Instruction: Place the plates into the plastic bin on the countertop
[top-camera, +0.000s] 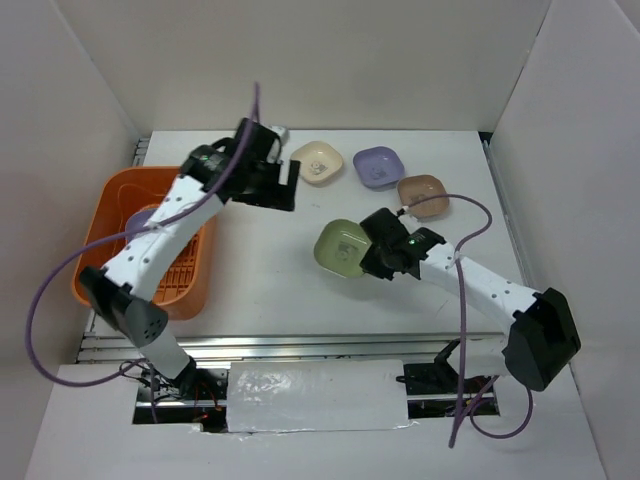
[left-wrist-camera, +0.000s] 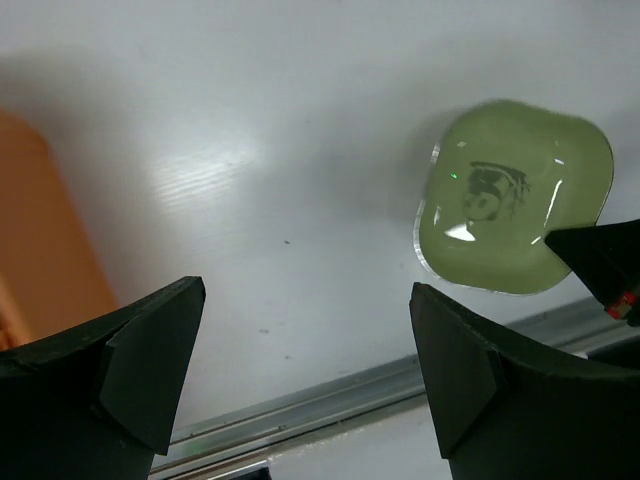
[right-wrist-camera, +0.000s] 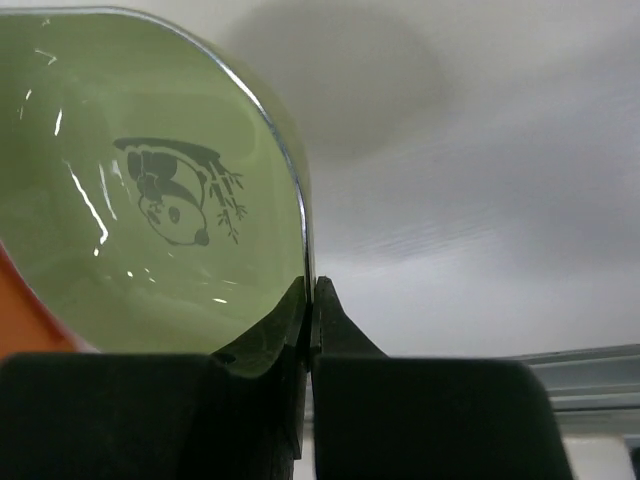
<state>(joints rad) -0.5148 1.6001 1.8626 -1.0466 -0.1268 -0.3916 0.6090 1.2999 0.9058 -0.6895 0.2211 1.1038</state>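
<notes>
Green plate pinched at its rim, right of the orange bin.
Right gripper clamped tight on the plate's edge, over the white worktop well right of the bin. Left gripper spread wide and empty, above the worktop just right of the bin's far corner. Cream plate, lavender plate and brown plate farther right of the bin, toward the back wall. Something lavender inside the bin, half hidden by the left arm.
</notes>
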